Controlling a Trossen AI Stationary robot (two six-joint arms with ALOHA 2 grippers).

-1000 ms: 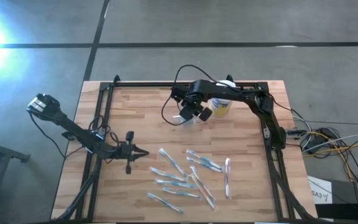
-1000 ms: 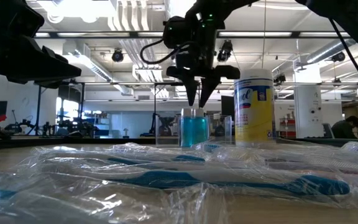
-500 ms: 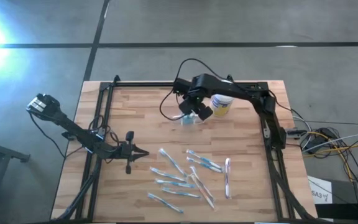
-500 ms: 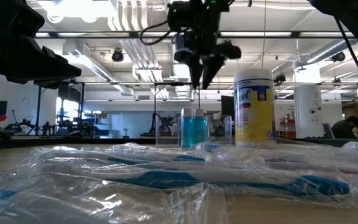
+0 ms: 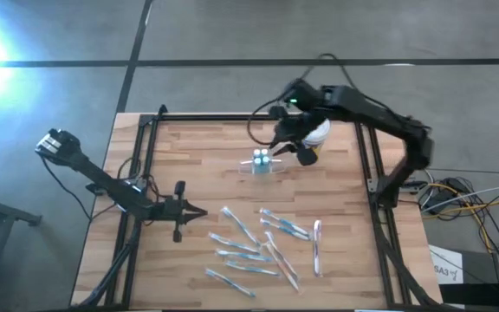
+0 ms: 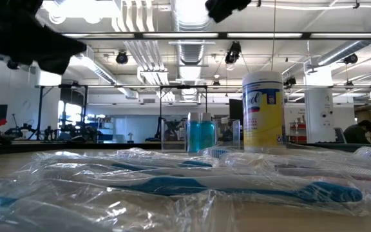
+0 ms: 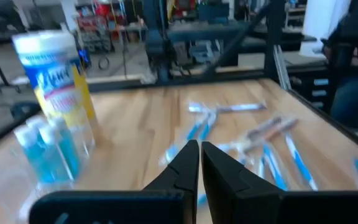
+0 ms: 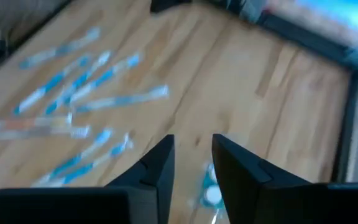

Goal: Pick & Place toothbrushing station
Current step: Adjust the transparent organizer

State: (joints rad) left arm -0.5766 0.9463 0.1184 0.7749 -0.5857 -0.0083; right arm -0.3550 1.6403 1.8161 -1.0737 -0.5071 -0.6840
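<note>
Two grippers: my right gripper [image 5: 286,149], fingers slightly parted and empty, hangs well above the height of the toothbrushing station [image 5: 262,162]; my left gripper [image 5: 199,212], pinched closed, empty, waits well apart.

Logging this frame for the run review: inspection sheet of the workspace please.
Surface: wooden table inside a black frame, bare at its far left.
Job's things: toothbrushing station, clear holder with blue bottles, upright at the far middle, held by nothing.
Clutter: white-lidded yellow-labelled canister beside the station; wrapped toothbrushes scattered across the near middle.
Grippers: right gripper above the table between station and canister, jaws apart, empty; left gripper at the near left, shut, empty.
Cables: black cable looping over the right arm; loose cables on the floor, right of the table.
Surroundings: grey floor; open workshop behind.
</note>
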